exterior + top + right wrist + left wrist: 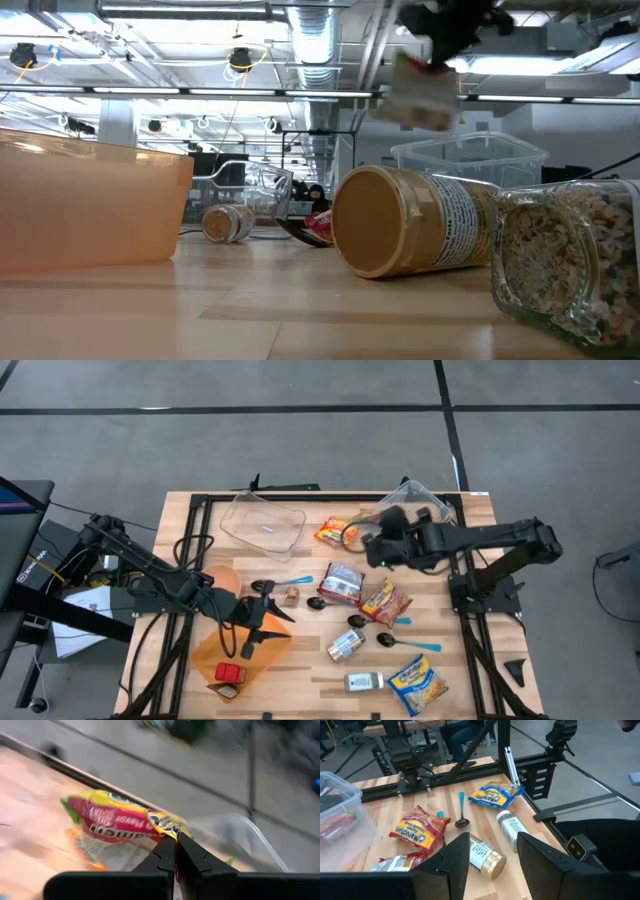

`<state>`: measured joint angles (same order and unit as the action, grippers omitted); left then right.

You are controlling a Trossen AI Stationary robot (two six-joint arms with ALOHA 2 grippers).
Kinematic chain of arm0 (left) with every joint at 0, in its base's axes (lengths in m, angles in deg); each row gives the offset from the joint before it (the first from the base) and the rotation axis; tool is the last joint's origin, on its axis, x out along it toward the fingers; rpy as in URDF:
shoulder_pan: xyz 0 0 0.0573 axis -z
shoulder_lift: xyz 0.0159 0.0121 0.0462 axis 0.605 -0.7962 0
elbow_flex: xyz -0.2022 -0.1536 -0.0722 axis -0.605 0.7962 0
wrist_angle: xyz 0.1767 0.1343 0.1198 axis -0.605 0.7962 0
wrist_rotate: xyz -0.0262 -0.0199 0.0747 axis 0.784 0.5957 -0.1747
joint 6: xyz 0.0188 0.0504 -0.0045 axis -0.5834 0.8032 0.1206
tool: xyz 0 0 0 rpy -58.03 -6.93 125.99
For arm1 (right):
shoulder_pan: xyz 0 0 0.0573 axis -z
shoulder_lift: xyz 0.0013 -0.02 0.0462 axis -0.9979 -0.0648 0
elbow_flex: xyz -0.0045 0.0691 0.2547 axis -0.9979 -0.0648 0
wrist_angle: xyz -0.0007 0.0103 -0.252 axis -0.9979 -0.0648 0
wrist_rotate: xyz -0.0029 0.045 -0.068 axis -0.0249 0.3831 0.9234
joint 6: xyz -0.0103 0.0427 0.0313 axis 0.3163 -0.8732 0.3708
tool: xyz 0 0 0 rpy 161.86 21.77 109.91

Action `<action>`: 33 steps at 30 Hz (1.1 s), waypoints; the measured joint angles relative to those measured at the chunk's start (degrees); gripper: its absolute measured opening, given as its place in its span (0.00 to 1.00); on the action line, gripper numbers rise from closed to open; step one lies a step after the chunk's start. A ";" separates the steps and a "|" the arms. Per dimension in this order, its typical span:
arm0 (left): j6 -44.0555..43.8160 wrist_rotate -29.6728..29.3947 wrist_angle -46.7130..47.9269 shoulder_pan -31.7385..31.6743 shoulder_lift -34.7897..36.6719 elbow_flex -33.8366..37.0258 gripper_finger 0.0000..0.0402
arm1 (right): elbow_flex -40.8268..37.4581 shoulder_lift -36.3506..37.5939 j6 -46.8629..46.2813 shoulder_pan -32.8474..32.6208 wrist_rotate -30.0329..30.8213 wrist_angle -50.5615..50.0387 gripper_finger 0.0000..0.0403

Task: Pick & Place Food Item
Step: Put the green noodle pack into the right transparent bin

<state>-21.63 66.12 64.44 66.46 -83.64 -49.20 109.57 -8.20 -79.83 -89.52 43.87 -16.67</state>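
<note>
A yellow-and-red noodle packet point(112, 817) hangs in the air at the far middle of the table, with my right gripper point(176, 845) shut on it. The high view shows the packet point(333, 532) just left of my right gripper point(366, 544); in the low view the packet point(420, 92) hangs blurred, high above the tabletop. My left gripper point(492, 862) stands open above the table's middle point(262, 615) and holds nothing. A gold-lidded jar point(485, 859) lies on its side on the table below it. My right gripper pinches an edge of the noodle packet point(167, 826) between the tips of its two fingers. The fingers come from the table's right side, slanting down. The packet is lifted clear of the table and hangs off the fingertips toward the table's left.
Two clear tubs stand at the far edge point(265, 523) point(415, 500). Near the left are an orange bowl point(222, 578) and an orange sheet point(240, 655). Strewn over the middle and right are a silver packet point(342, 582), a red noodle packet point(385, 600), a yellow bag point(417, 685), jars point(347, 645) point(365, 681) and spoons.
</note>
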 joint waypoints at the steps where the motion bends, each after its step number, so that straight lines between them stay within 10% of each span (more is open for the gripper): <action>1: 0.00 -0.05 0.00 0.00 0.00 0.00 0.39 | 0.00 -0.06 -3.16 1.14 -0.42 -3.86 0.00; 22: -0.62 -0.15 -0.17 0.00 0.00 0.04 0.37 | -8.05 -9.02 -26.40 7.53 -4.26 -13.36 0.00; 33: -0.48 -0.11 -0.26 0.00 0.00 0.04 0.36 | -14.62 -10.16 -22.10 10.64 -3.31 -2.59 0.00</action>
<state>-22.11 66.02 64.18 66.46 -83.64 -49.16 94.95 -18.36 -101.93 -78.88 40.55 -19.26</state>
